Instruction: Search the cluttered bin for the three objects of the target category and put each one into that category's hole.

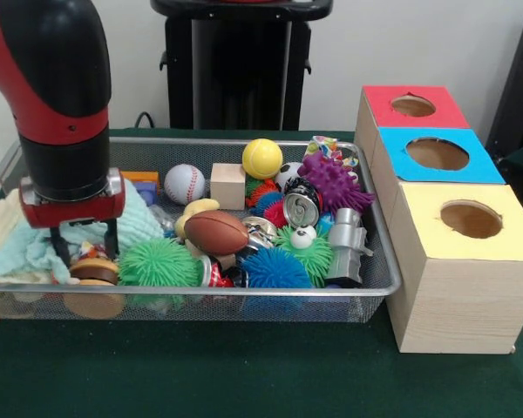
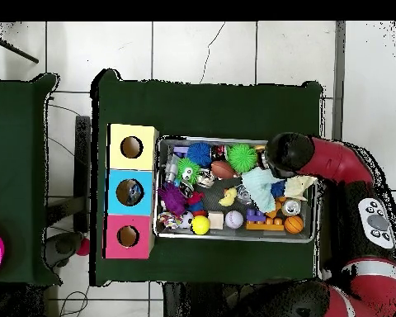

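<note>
The end effector (image 1: 85, 246) is hanging spread open inside the bin (image 1: 192, 296), beside its near rim, fingers straddling a toy burger (image 1: 93, 270). The hole (image 1: 437, 154) is lying beyond the right rim.

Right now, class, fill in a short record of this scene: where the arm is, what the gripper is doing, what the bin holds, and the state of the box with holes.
arm position: gripper lowered into the left end of the bin, front view
gripper state: fingers apart, over a toy burger, nothing held
bin contents: mint cloth, brown football, baseball, yellow ball, wooden cube, purple spiky ball, drinks can
box: red, blue, yellow panels in a row
the hole: blue panel, middle
</note>
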